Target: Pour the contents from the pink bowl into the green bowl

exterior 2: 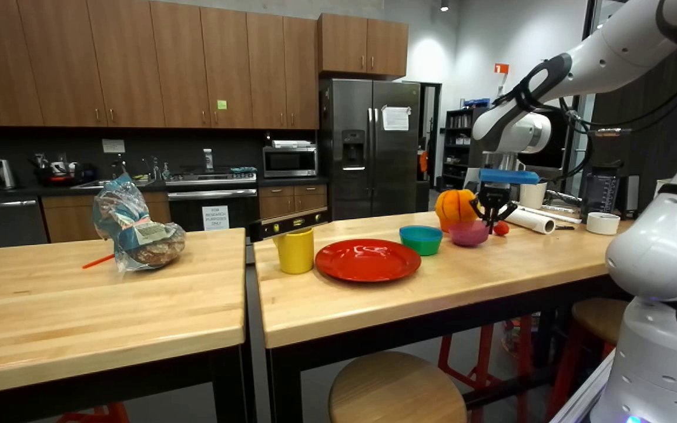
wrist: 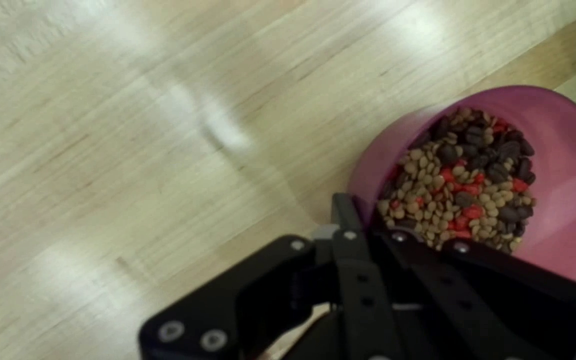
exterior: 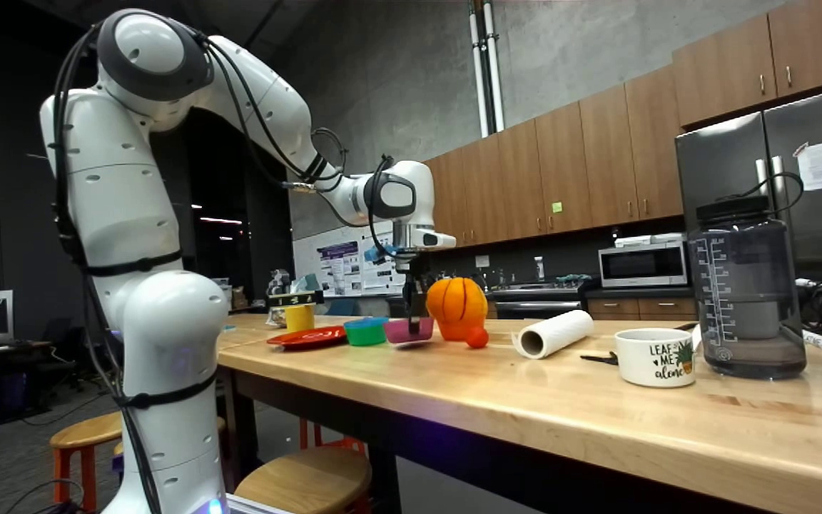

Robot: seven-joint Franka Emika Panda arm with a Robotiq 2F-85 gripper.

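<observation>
The pink bowl [exterior: 398,332] stands on or just above the wooden table in both exterior views [exterior 2: 468,234]. In the wrist view the pink bowl [wrist: 563,150] holds brown lentils, dark beans and red bits [wrist: 463,185]. My gripper [wrist: 360,220] is shut on its near rim, one finger outside the wall and one inside; the inner fingertip is partly hidden. The gripper also shows above the bowl in both exterior views [exterior: 414,321] [exterior 2: 490,226]. The green bowl [exterior: 366,334], with a blue upper rim, stands close beside the pink bowl [exterior 2: 422,245]. Its inside is not visible.
An orange ribbed ball [exterior: 457,307] stands behind the pink bowl, with a small red ball [exterior: 477,338] beside it. A red plate [exterior 2: 368,260] and a yellow cup [exterior 2: 295,252] topped by a level [exterior 2: 291,224] lie beyond the green bowl. A paper roll [exterior: 557,333] lies opposite.
</observation>
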